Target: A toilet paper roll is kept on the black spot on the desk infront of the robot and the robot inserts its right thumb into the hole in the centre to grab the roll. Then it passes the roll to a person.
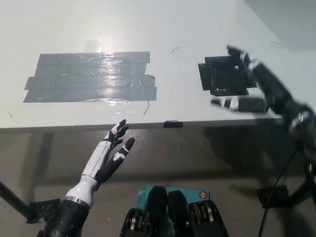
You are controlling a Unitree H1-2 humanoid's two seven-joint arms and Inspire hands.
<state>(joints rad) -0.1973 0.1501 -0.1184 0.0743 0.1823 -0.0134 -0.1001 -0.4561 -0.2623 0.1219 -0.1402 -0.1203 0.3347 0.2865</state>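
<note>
The toilet paper roll is nowhere in the frame; neither hand holds it, and the black spot (pixel 226 75) on the desk (pixel 148 29), right of centre in the frame, lies bare. No person shows either, so the roll has most likely been passed on already, though that is a judgement from its absence.

The right hand (pixel 249 89) hangs at the right of the frame, over the lower right corner of the black spot, with its fingers spread wide and nothing in them. It is blurred, so the exact finger positions are hard to make out. The left hand (pixel 111 148) rests at lower left, below the desk's near edge, fingers apart and empty.

The main risk from here is the right hand striking the desk edge as it lowers, since it sits close above the surface near that edge. A wide grey tape patch (pixel 91 76) at the upper left lies well away.
</note>
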